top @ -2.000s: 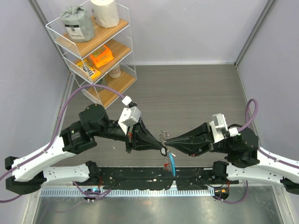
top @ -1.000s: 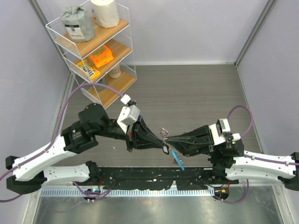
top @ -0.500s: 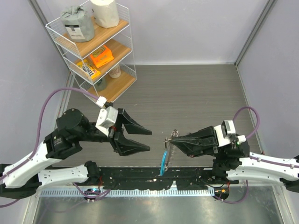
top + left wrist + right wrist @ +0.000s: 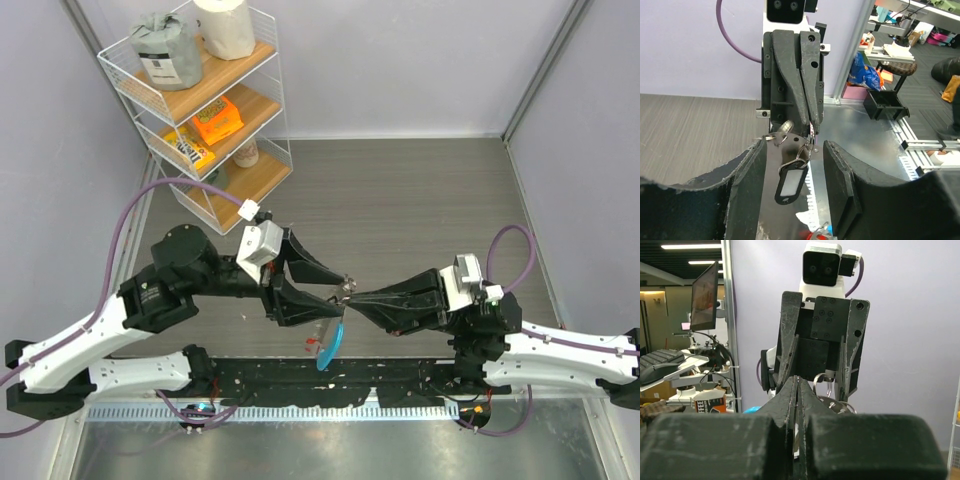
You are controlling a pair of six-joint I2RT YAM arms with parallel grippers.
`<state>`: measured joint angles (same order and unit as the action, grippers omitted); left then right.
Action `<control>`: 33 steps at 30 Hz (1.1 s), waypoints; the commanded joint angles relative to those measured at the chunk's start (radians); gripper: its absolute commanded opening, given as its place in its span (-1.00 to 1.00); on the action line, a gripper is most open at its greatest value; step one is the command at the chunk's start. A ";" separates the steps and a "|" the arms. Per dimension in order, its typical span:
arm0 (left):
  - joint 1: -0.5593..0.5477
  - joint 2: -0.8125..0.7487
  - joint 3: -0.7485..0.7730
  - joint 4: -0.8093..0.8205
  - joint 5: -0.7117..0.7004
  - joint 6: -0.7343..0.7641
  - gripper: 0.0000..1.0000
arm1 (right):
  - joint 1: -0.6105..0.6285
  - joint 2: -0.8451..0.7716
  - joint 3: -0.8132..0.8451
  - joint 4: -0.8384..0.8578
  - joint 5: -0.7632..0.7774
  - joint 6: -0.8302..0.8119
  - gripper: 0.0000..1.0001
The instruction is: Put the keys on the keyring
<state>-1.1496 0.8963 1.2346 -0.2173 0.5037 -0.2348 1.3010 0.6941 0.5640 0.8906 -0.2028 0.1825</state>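
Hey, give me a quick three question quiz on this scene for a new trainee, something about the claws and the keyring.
1. True or false: the left claw is shut.
2. Which one holds the keyring? A) left claw B) right claw C) neither
3. Fill in: the wire shelf rack stands at the far ___ corner of the table.
Key: 1 false, it is open. 2 B. 3 left.
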 commanded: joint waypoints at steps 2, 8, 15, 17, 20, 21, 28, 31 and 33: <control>0.002 0.007 0.026 0.084 0.038 -0.023 0.03 | 0.007 -0.007 0.062 0.064 0.011 -0.009 -0.89; 0.001 0.018 0.031 0.088 0.047 -0.032 -0.14 | 0.007 -0.008 0.068 0.059 0.005 -0.009 -0.89; 0.002 0.035 0.046 0.079 0.064 -0.037 -0.50 | 0.009 -0.004 0.074 0.059 0.003 -0.008 -0.88; 0.002 0.041 0.049 0.078 0.062 -0.037 -0.53 | 0.009 0.001 0.077 0.056 -0.001 -0.009 -0.88; 0.004 0.046 0.054 0.078 0.064 -0.038 -0.81 | 0.011 0.001 0.080 0.047 -0.001 -0.012 -0.89; 0.004 0.046 0.058 0.075 0.064 -0.038 -1.00 | 0.011 0.002 0.079 0.044 -0.003 -0.014 -0.88; 0.002 0.049 0.066 0.049 0.036 -0.028 -1.00 | 0.012 0.005 0.089 0.013 -0.012 -0.020 -0.89; 0.004 0.039 0.059 0.050 0.029 -0.018 -1.00 | 0.011 0.001 0.100 -0.031 -0.024 -0.023 -0.88; 0.002 0.039 0.060 0.042 0.029 -0.012 -1.00 | 0.011 -0.011 0.105 -0.056 -0.030 -0.028 -0.88</control>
<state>-1.1496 0.9360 1.2621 -0.1780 0.5579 -0.2604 1.3033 0.6937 0.6083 0.8581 -0.2043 0.1730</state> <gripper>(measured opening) 0.031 0.061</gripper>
